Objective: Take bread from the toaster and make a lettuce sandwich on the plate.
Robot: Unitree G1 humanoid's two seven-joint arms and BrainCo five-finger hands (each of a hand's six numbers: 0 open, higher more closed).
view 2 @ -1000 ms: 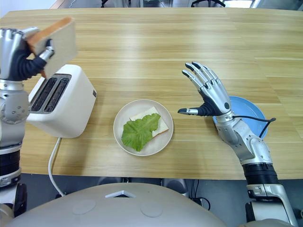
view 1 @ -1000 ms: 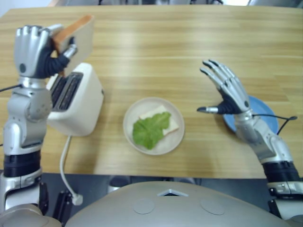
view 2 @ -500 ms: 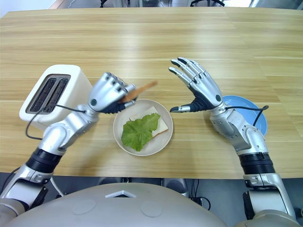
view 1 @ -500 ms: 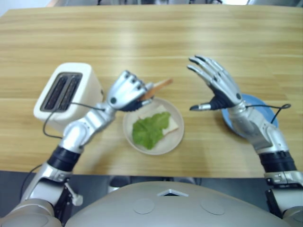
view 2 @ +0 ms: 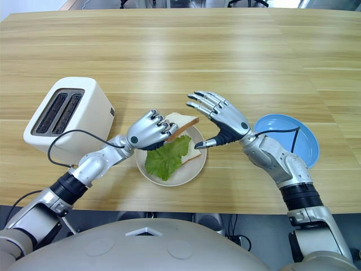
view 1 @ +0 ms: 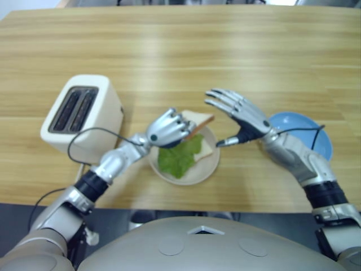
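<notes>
Since a second ago, the left hand (view 2: 148, 131) has carried the toast slice (view 2: 181, 120) from above the toaster (view 2: 84, 121) down to the white plate (view 2: 186, 179), and the right hand (view 2: 225, 117) has moved in toward the plate's right rim.

The left hand's fingers are curled tight around one end of the toast slice, over the plate's far left rim. The slice lies nearly flat, broad face up, with its long axis running from the hand toward the table's (view 2: 169, 51) right edge.

On the plate, near the middle of the table's near edge, a lettuce leaf (view 2: 163, 158) lies on a second bread slice (view 2: 193, 151).

The right hand is spread wide and holds nothing, just beside the held toast.

A blue plate (view 2: 293, 138) sits toward the table's right edge, and the toaster toward its left.
</notes>
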